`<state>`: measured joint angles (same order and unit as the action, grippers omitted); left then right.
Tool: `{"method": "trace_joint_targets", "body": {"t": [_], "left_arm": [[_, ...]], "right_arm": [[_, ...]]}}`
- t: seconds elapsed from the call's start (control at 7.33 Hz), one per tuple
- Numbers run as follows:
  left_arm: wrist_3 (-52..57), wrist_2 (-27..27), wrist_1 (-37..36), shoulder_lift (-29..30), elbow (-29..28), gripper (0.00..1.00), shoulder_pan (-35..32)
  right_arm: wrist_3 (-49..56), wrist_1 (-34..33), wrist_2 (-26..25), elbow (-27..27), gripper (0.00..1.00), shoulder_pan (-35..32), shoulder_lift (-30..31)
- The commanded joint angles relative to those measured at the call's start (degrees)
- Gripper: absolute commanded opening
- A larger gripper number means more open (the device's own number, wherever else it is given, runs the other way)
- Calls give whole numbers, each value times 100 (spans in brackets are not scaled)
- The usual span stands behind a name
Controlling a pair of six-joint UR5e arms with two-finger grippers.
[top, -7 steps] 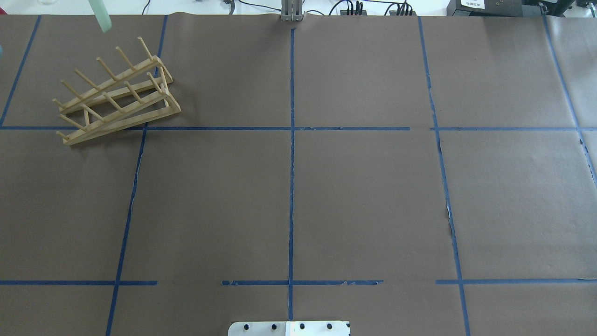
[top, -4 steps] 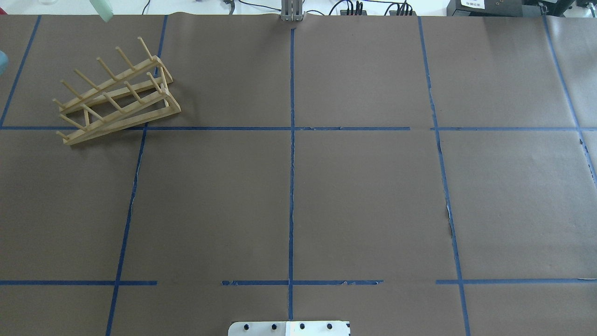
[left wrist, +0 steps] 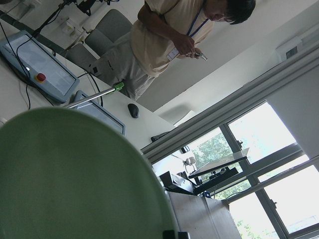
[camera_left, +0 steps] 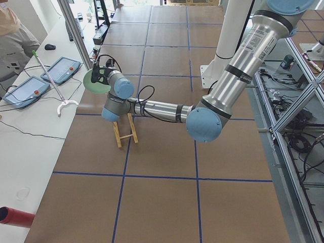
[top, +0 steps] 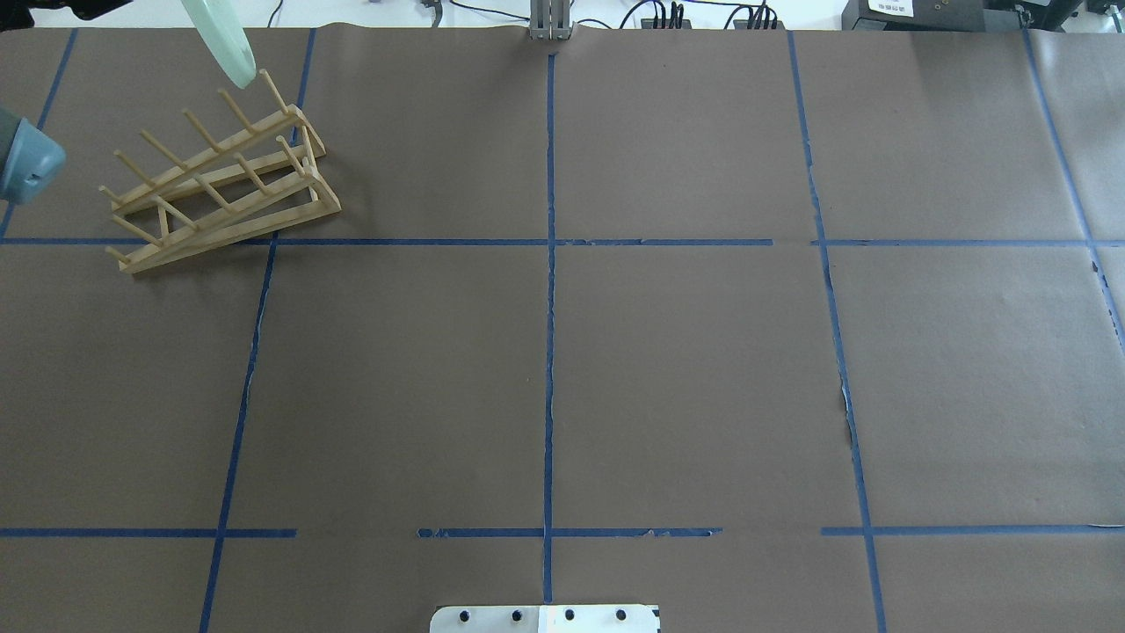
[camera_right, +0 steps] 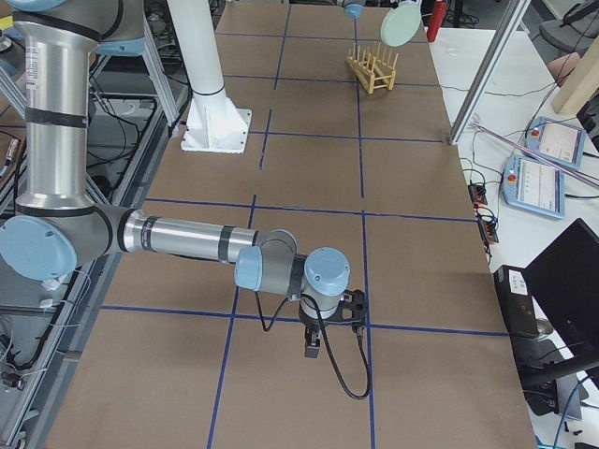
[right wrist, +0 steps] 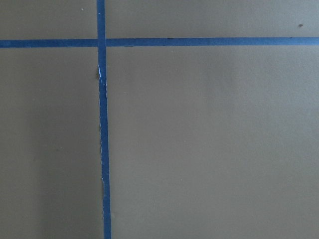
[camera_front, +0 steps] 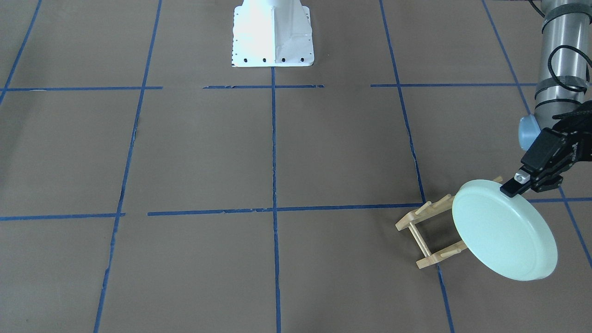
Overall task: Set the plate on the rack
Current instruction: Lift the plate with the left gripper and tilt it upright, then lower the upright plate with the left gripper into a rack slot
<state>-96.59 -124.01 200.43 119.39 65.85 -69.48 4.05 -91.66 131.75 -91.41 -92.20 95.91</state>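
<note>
Plate (camera_front: 504, 231): round, pale mint-green, with a raised rim. The front-facing view shows its smooth, plain underside, unmarked. It is off the table (camera_front: 277, 152), held steeply tilted, almost on edge. From overhead only a narrow pale sliver of it (top: 220, 40) enters at the top left.

Position: the plate hangs over the far end of the rack (camera_front: 422, 214), its low edge close to the tips of the end pegs. Whether it touches a peg cannot be determined. In the front-facing view it hides most of the rack.

Rack (top: 220, 189): light wood, two parallel rails with upright pegs, joined by thin dowels. It stands slantwise on the brown paper by a blue tape line.

Left gripper (camera_front: 511, 188): jaws pinch the plate's upper rim, one black finger (camera_front: 514, 184) lying over the underside edge.

Right gripper (camera_right: 314, 341): low over the table, well apart from the rack. It appears only in the side view, so the state of its jaws cannot be told.
</note>
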Motion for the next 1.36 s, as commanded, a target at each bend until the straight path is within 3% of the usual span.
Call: {"method": "trace_joint_targets", "body": {"t": [0.0,1.23], "left_arm": [[-27,-349,66,-178,67,0,75],[-194,-378,66,-250,33,0,250]], "right_arm": [[0,-1,0,0,100,0,-2],[0,-1,0,0,100,0,-2]]}}
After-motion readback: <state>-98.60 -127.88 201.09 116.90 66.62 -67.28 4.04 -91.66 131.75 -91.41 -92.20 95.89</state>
